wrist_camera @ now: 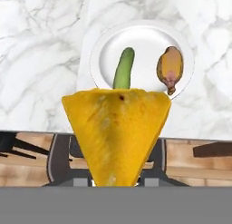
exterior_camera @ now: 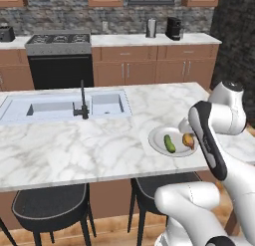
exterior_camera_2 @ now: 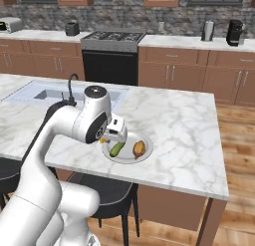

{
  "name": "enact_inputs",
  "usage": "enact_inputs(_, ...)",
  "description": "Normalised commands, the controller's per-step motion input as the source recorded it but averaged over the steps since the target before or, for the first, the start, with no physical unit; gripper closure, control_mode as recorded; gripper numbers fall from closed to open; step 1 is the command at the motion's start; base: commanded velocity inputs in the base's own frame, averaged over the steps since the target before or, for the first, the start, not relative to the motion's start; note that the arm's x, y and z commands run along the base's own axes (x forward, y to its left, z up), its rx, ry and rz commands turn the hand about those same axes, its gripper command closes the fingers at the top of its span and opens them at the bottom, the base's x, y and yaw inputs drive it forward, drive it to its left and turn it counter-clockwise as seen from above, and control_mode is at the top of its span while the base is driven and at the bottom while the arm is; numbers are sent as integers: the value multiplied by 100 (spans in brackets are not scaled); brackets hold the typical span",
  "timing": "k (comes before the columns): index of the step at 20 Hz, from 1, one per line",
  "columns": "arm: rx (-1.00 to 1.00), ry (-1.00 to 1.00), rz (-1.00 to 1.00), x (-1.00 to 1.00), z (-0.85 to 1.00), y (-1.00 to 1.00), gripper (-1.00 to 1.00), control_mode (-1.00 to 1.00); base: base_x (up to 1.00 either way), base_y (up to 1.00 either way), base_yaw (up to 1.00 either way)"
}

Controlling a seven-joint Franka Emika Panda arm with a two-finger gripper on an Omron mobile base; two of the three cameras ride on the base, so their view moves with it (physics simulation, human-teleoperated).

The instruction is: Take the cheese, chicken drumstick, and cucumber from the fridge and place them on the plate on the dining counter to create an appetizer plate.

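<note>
Your end effector [wrist_camera: 117, 180] is gripping the cheese [wrist_camera: 118, 132] above the plate [wrist_camera: 141, 41]; cucumber [wrist_camera: 123, 68] and chicken drumstick [wrist_camera: 170, 69] are already lying there.

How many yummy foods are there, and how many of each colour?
Green: 1, the short dark green cucumber lying on the round white plate
Golden-brown: 1, the roasted chicken drumstick on that plate
Yellow-orange: 1, the cheese wedge held in the gripper
Total: 3 foods

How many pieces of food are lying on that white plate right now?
2: the cucumber on the plate and the chicken drumstick beside it. The cheese is in the gripper, not on the plate.
</note>
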Motion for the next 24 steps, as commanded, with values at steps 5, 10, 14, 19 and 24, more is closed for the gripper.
enact_inputs(5, 0, 0, 0, 39, -36, 0, 100, -100, 0, 0, 0)
enact_inputs(10, 0, 1, 0, 31, -24, -1, 100, -100, 0, 0, 0)
enact_inputs(14, 0, 4, -1, 29, -15, -4, 100, -100, 0, 0, 0)
enact_inputs(19, 0, 3, 0, 37, -13, -3, 100, -100, 0, 0, 0)
enact_inputs(24, 0, 4, 0, 38, -18, -15, 100, -100, 0, 0, 0)
